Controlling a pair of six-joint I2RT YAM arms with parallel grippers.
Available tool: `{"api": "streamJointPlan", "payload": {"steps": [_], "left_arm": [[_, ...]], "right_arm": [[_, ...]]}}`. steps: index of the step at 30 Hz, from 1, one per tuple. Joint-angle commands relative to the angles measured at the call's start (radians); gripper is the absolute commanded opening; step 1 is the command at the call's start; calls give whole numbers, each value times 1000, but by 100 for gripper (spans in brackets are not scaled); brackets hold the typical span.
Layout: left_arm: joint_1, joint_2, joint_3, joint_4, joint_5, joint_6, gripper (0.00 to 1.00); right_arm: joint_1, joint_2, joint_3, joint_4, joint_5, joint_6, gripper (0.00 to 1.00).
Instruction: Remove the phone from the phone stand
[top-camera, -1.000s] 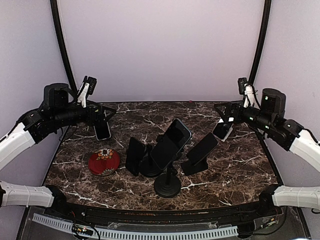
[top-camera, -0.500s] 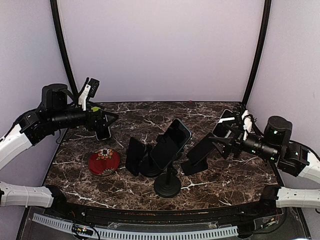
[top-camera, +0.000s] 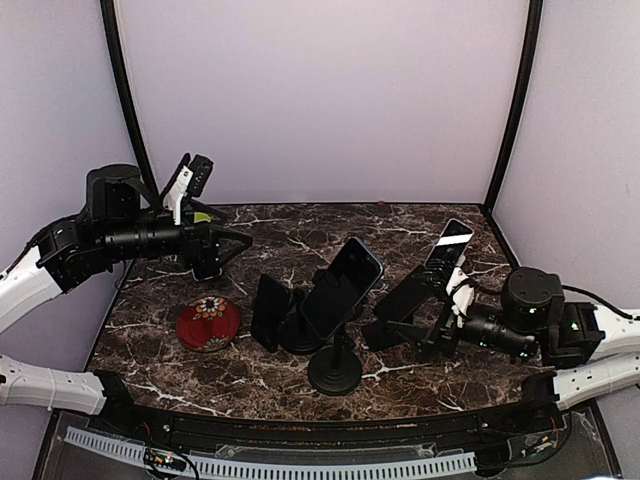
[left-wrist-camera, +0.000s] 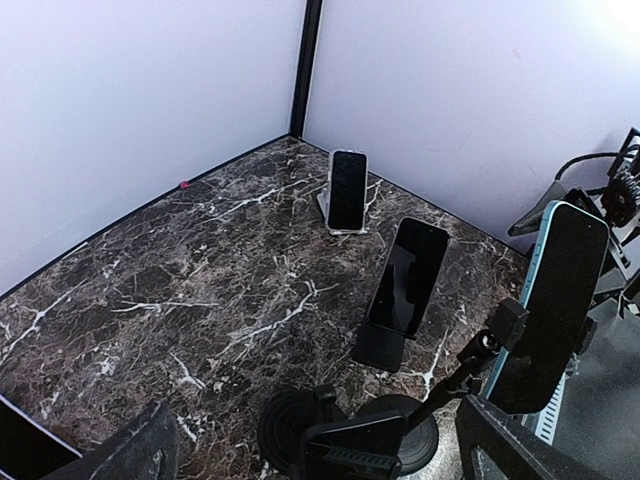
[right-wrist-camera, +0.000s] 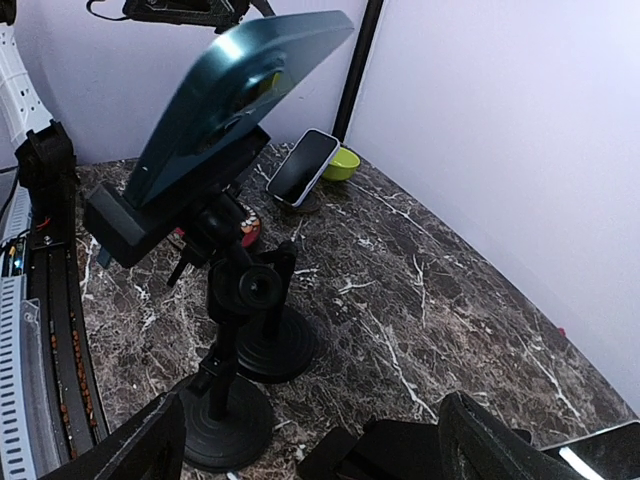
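Dark marble table (top-camera: 300, 225), my right gripper (top-camera: 428, 335) spread wide beside the right phone (top-camera: 405, 295) on its stand (top-camera: 383, 337), my left gripper (top-camera: 232, 243) spread wide, far left

This is a robotics test cell, not a lived-in room. Plain lilac walls (top-camera: 320, 100) box in a dark marble-patterned tabletop (top-camera: 300, 228), with black poles (top-camera: 124, 90) rising at its 10 and 2 o'clock corners. Two white-and-black robot arms (top-camera: 110, 240) reach in from the 9 and 3 o'clock sides, with a slotted cable duct along the 6 o'clock edge. Several phones (top-camera: 340, 290) on stands (top-camera: 335, 372) are grouped mid-table.
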Motion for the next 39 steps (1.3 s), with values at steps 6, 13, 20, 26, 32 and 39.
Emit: {"api": "streamJointPlan", "payload": {"steps": [6,13,20,26,32,39], "left_arm": [[-115,-16,1,55,-91,-26,99],[-148,-39,-39,117,-123,-74,99],[-152,-44,-55,125,-139,-83,99],[-153,-43,-64,135,-142,-85,99],[-153,-46,-69,136,-145,-84,99],[-153,-45,-74,126,-124,-84,99]], "right_arm": [[151,127,6,247,239,-144,88],[174,204,14,362,259,-198,83],[187,254,8,444,241,-203,81],[187,304,-4,524,234,-227,75],[187,357,1,573,230,-257,74],[187,383,-9,603,273,-293,71]]}}
